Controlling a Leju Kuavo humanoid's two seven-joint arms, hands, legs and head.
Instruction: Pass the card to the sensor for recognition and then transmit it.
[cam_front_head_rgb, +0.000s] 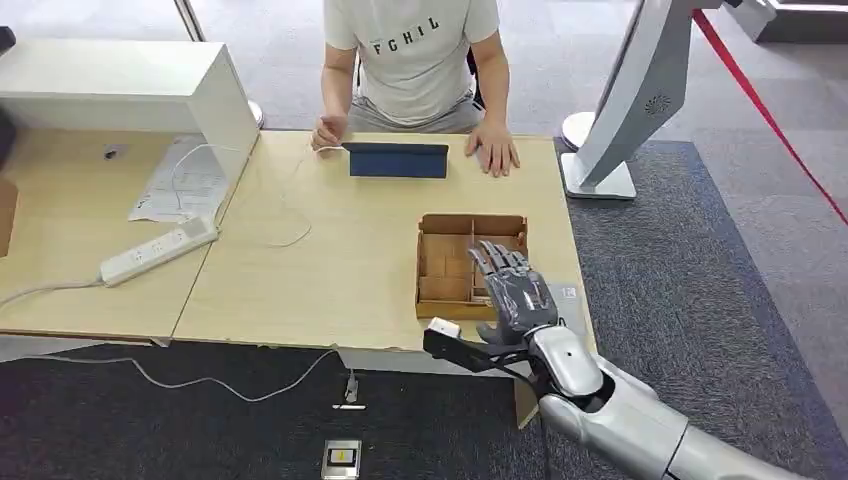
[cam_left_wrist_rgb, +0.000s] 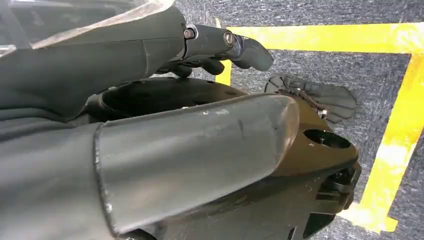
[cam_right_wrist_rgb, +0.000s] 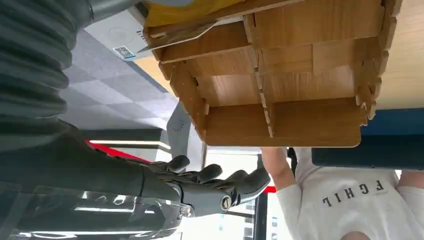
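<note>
Light wood table (cam_front_head_rgb: 340, 280), wooden divider box (cam_front_head_rgb: 446, 262), blue device (cam_front_head_rgb: 398, 160), white power strip (cam_front_head_rgb: 158, 250), papers (cam_front_head_rgb: 182, 180), person's hand (cam_front_head_rgb: 494, 148) on far edge.

Compartment box (cam_front_head_rgb: 452, 262) on table (cam_front_head_rgb: 330, 270) (near edge), tablet (cam_front_head_rgb: 398, 159) behind it.

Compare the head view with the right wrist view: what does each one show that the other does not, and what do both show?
Head view alone: the white power strip and papers. Right wrist view alone: the bright far end of the room behind the person. Both: the right robot hand, fingers extended and holding nothing, over the wooden divided box, the dark blue device, and the seated person in a white shirt.
</note>
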